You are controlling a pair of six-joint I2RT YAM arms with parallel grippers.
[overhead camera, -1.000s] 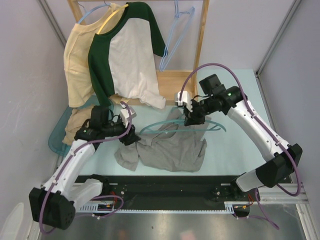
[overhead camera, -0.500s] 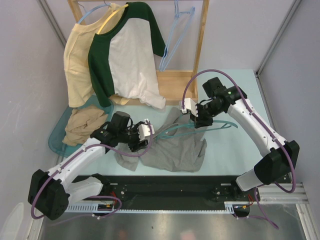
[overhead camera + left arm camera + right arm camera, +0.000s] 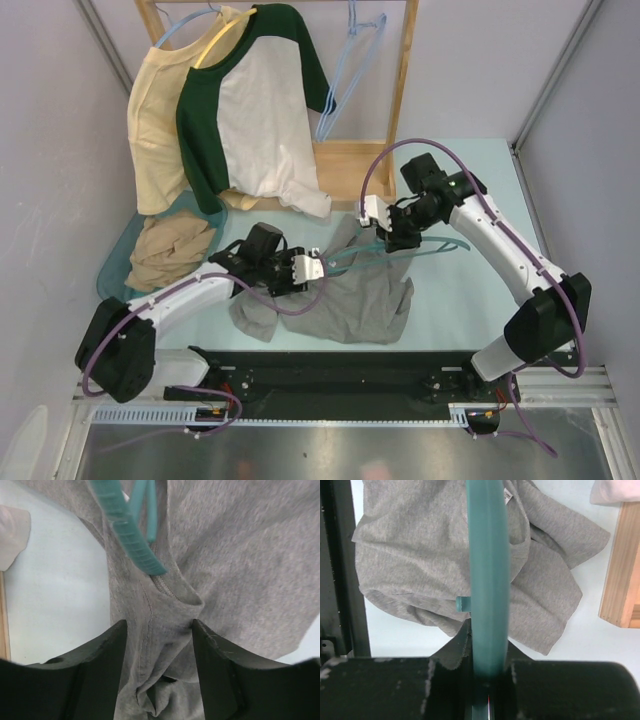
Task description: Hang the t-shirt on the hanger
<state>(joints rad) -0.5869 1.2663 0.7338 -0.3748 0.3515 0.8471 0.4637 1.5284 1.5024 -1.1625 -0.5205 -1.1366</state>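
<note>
Shirt lies crumpled on the near table, the hanger tip touching a fold. Right gripper clamps the hanger; left gripper stands open astride that fold. Pinching both layers there would likely block the hanger.

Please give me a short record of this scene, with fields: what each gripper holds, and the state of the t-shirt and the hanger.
left gripper: fingers on both sides of a t-shirt fold; grip unclear
right gripper: shut on the hanger
t-shirt: grey, crumpled on the table, not yet on the hanger
hanger: teal, one end against the t-shirt's folds
rack behind: green-and-white shirt and yellow shirt hanging
</note>
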